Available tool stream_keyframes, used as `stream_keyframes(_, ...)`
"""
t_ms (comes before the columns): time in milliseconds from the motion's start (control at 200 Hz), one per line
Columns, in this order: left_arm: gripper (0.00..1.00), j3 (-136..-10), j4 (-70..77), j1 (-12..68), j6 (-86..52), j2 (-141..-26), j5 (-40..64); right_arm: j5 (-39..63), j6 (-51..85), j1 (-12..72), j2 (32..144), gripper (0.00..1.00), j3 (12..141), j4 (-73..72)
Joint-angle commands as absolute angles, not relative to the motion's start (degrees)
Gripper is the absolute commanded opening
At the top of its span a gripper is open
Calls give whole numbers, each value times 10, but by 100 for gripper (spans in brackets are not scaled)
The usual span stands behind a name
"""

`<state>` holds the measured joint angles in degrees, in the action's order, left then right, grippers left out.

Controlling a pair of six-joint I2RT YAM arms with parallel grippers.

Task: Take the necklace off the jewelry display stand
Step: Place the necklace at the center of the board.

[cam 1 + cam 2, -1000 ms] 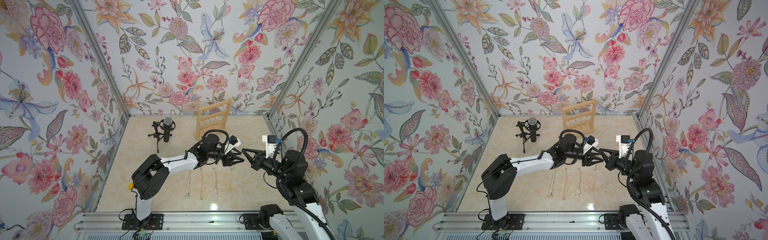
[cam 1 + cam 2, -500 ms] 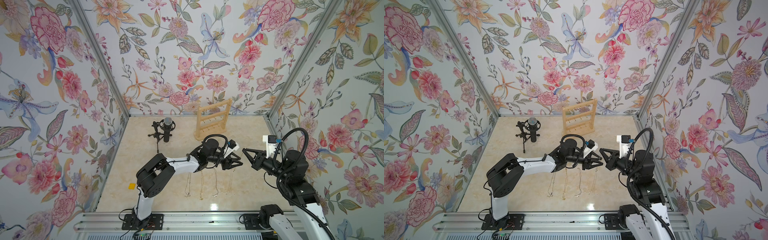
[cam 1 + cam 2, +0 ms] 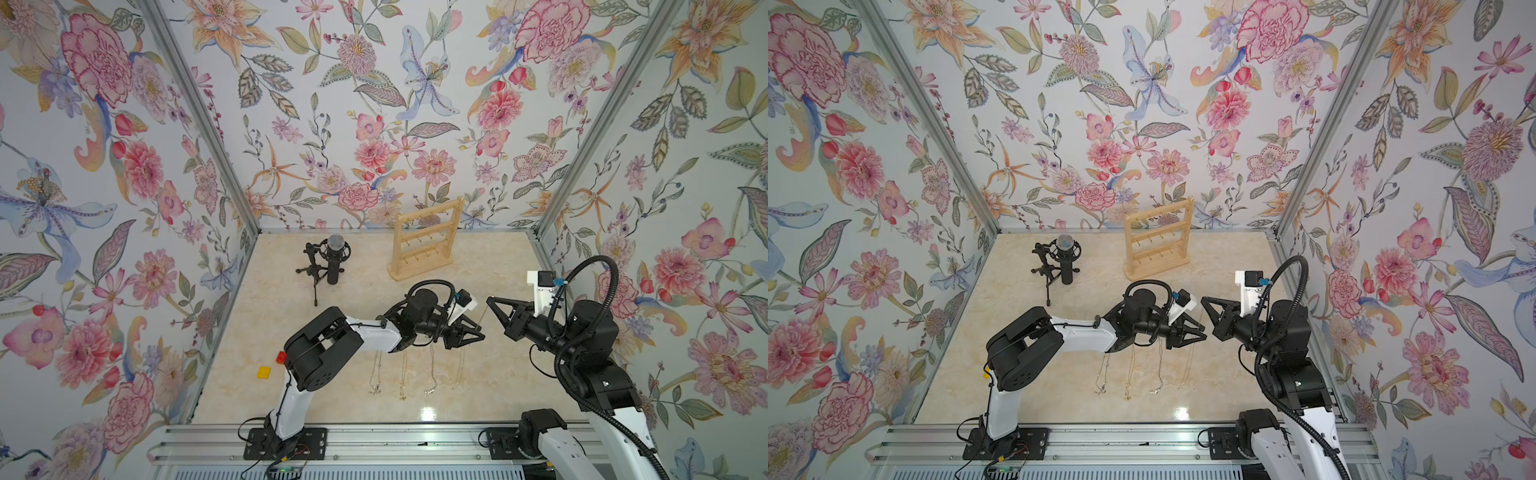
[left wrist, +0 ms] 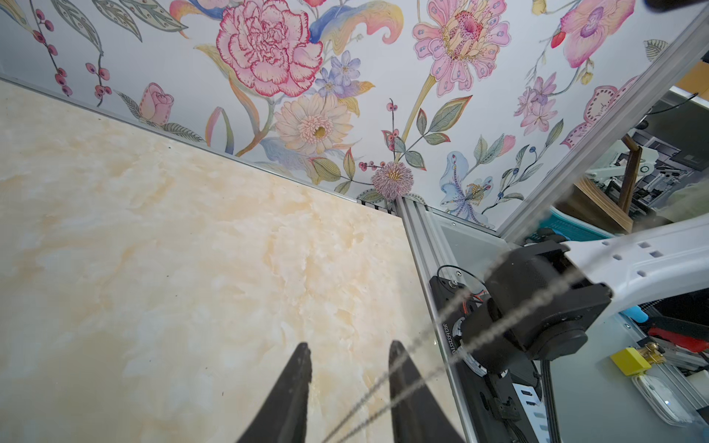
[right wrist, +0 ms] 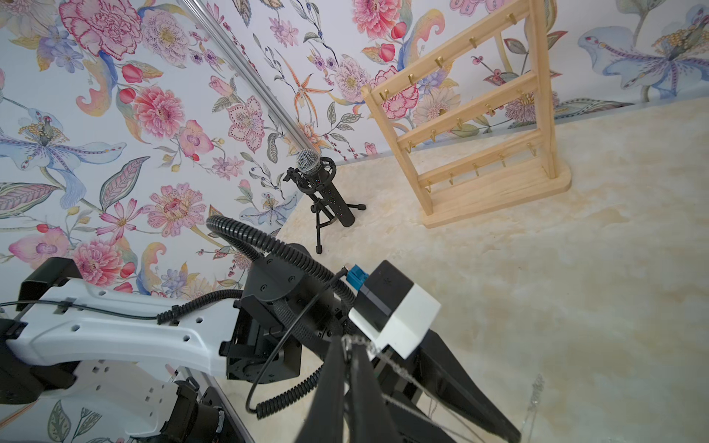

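Vs a second ago: the left arm [image 3: 374,332] has its elbow swung toward the middle, so a yellow block [image 3: 263,371] now shows whole on the counter [image 3: 365,291], with a red piece [image 3: 281,357] beside the elbow. The left hand [image 3: 480,332] has dipped slightly. Its fingers [image 4: 399,364] are closer together, with a narrow gap and nothing pinched. A blurred chain crosses one finger in the left wrist view.

The right hand [image 3: 489,299] is in the same spot, clamped tight on the necklace [image 5: 395,368] at its tips. It is near the left hand's tips and not touching them in both top views. The necklace is off the stand [image 3: 426,241] and well apart from it. The stand is unchanged, upright near the rear wall [image 3: 374,124].

Room: there is bare counter between the hands and the stand. The microphone [image 3: 334,259] on its tripod [image 3: 313,274] is back-left, apart from both arms. Four chains [image 3: 403,374] lie flat under the left forearm, toward the front rail [image 3: 374,440]. The right arm [image 3: 590,332] is close to the side wall [image 3: 685,208].
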<state>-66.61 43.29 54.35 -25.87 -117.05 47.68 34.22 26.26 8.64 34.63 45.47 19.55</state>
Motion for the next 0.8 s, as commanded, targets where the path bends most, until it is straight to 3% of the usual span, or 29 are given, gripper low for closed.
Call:
stream_keyframes(0, 36, -658, 469, 555, -272, -1183, 484, 335, 253, 81, 340, 0, 475, 203)
stream_keyframes(585, 35, -653, 468, 557, -272, -1213, 476, 336, 252, 76, 343, 0, 480, 211)
stream_keyframes(796, 26, -655, 466, 557, -273, -1214, 476, 333, 250, 76, 343, 0, 480, 213)
